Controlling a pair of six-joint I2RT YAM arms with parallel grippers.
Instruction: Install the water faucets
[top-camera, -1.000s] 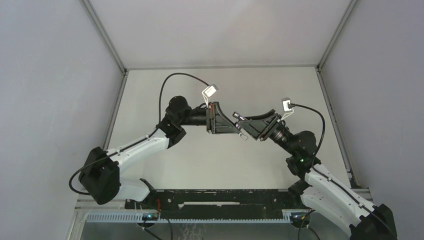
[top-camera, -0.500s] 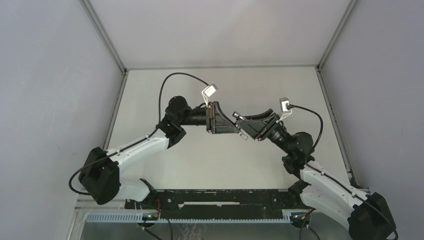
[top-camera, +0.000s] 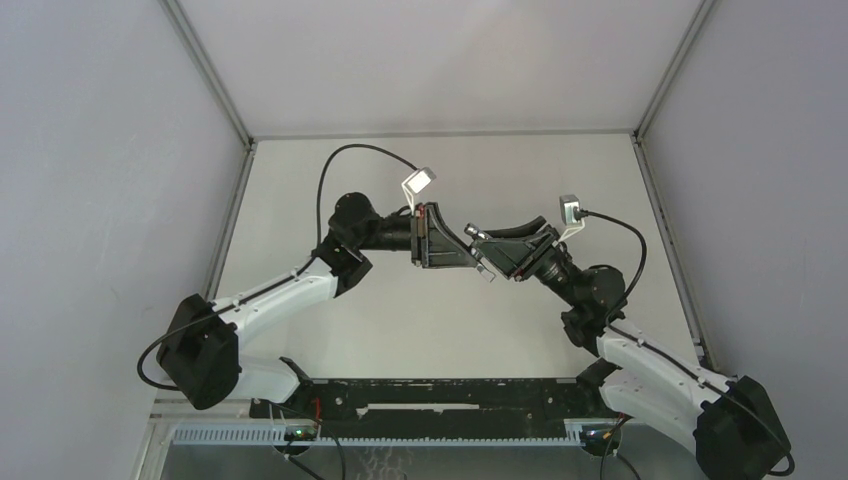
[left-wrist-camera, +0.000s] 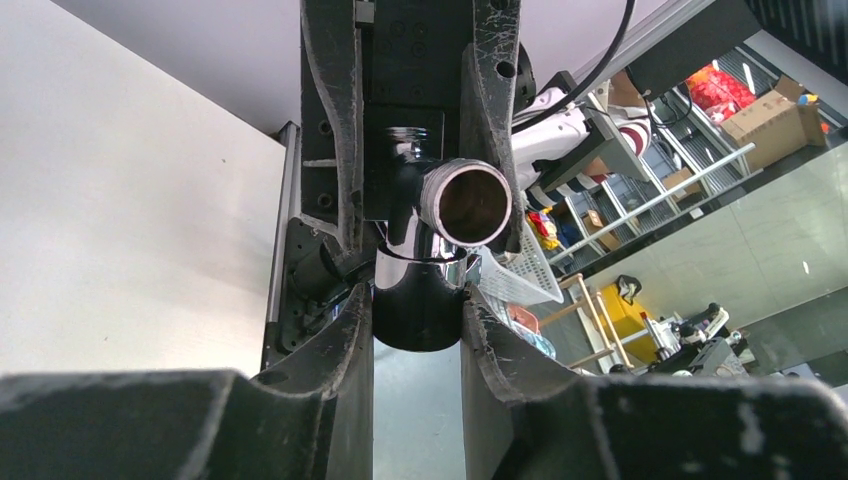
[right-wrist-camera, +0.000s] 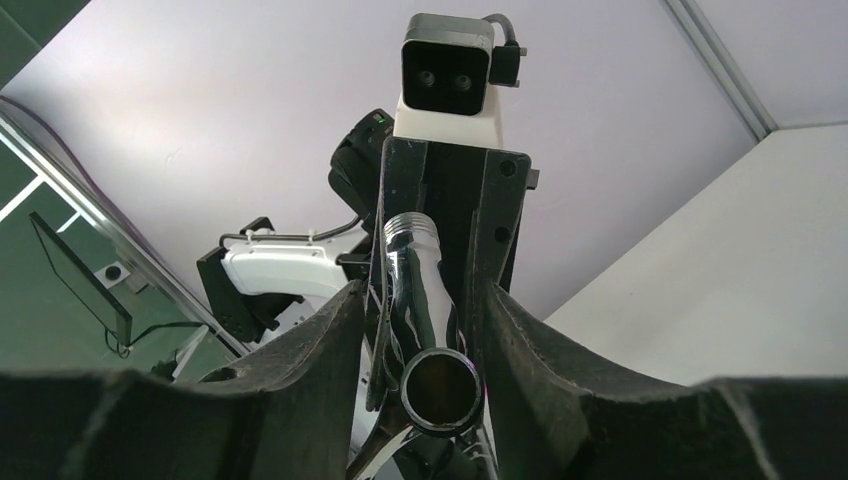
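Observation:
The water faucets show as one shiny chrome angled piece (left-wrist-camera: 415, 285) held in mid-air between both arms. My left gripper (left-wrist-camera: 417, 300) is shut on its chrome body. A threaded open end (left-wrist-camera: 466, 203) points at the left wrist camera. In the right wrist view the chrome tube (right-wrist-camera: 420, 300) runs from a threaded end to an open mouth (right-wrist-camera: 440, 391). My right gripper (right-wrist-camera: 425, 290) straddles the tube with its jaws wider than it and a gap on the left side. In the top view the two grippers meet nose to nose, the left (top-camera: 462, 256) and the right (top-camera: 492, 250). I cannot make out a separate dull-grey stub.
Both arms reach over the white table (top-camera: 440, 320) well above its surface. Grey walls enclose it on three sides. A black rail (top-camera: 440, 392) runs along the near edge between the arm bases.
The right arm's elbow and wrist have swung a little to the left and the wrist has turned slightly. The grippers' meeting point and the left arm have stayed put.

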